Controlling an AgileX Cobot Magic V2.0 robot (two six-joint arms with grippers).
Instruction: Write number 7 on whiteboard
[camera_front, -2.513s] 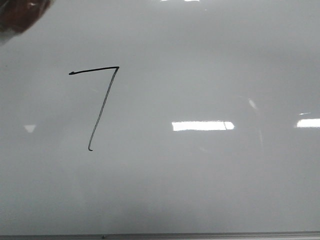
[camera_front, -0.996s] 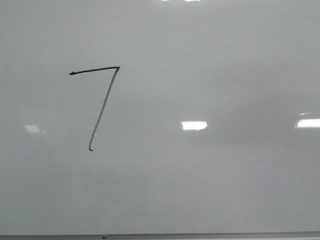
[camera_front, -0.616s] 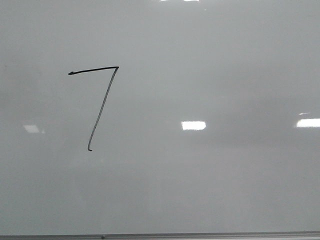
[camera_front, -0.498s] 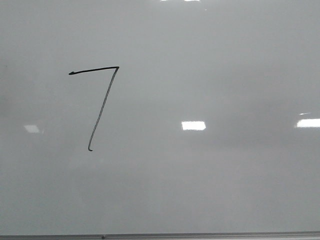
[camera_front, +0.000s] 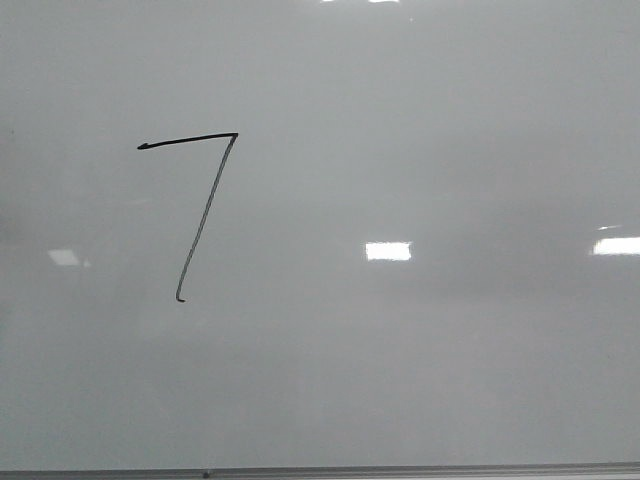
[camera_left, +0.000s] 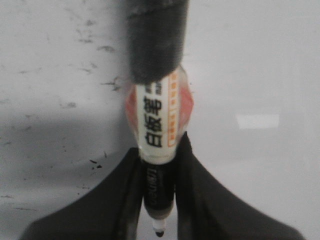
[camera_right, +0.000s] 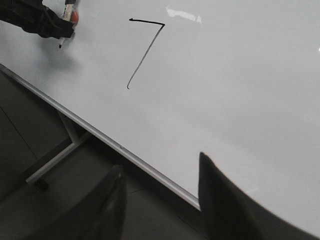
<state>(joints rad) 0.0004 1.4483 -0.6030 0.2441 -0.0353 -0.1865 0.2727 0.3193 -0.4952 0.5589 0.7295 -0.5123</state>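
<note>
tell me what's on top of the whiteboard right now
The whiteboard carries one black number 7 and light glare. The left gripper holds a marker clear of the 7. Faint smudges show in the left wrist view. The fingers cover part of the marker's barrel.

Left gripper (camera_left: 159, 200): two matte black fingers (camera_left: 112, 200), broad at the base and tapering inward to narrow tips; smooth surfaces, no visible screws or markings. Right gripper (camera_right: 160, 200): two dark, near-black fingers (camera_right: 222, 200) with curved outer edges and blunt pointed tips, slightly blurred. No cables visible on either.
</note>
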